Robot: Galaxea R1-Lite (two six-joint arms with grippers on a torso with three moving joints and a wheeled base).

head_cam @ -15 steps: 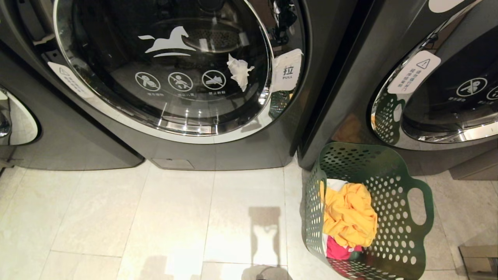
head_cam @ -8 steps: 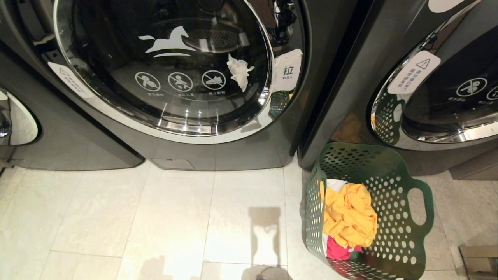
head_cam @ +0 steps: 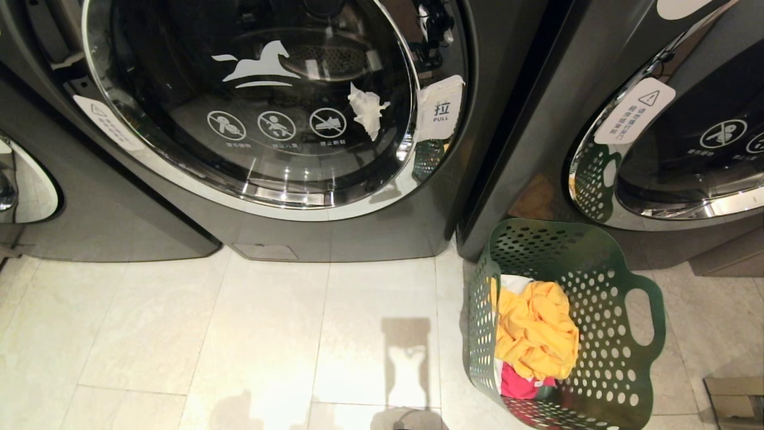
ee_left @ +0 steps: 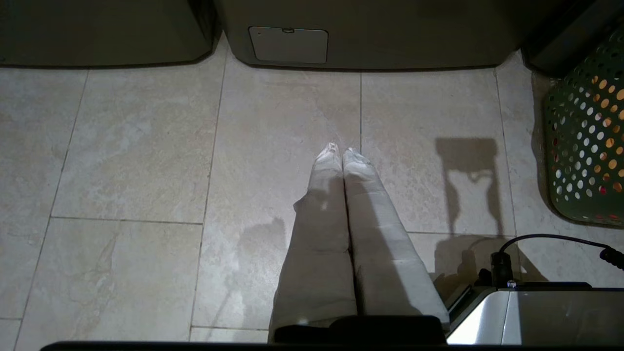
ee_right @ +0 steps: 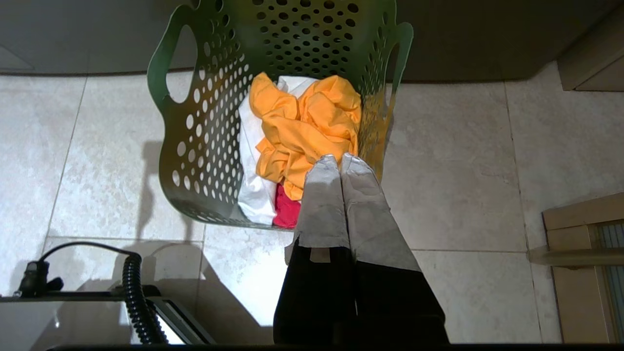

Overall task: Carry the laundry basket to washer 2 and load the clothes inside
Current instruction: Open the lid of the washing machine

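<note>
1. The left hand [ee_left: 340, 152] is hanging over the pale tiled floor [ee_left: 146, 146], its two cloth-wrapped fingers pressed together and holding nothing.
2. The right hand [ee_right: 340, 158] is hovering above the near edge of the laundry basket [ee_right: 204, 146], fingers likewise pressed together and empty, their tips showing over the clothes without a grip on them.
3. That dark green perforated plastic basket, with its flared rim and oval cut-out handles, is standing on the floor in the head view [head_cam: 603, 334], at the right, just in front of the gap between two machines.
4. Inside it the clothes [head_cam: 534, 337] are lying in a heap: a mustard-yellow garment [ee_right: 302, 124] on top, a white one [ee_right: 253, 175] beside it and a pink-red one [ee_right: 286, 209] peeking out underneath.
5. Straight ahead, the dark grey front-loading washer [head_cam: 334, 236] is showing its round chrome-ringed glass door [head_cam: 250, 101], shut, with a white horse logo [head_cam: 258, 63] and a white pull tab [head_cam: 440, 107] at the door's right edge; its number label is out of view.
6. A second grey machine [head_cam: 537, 119] is sitting to the right, its chrome ring mirroring the basket.
</note>
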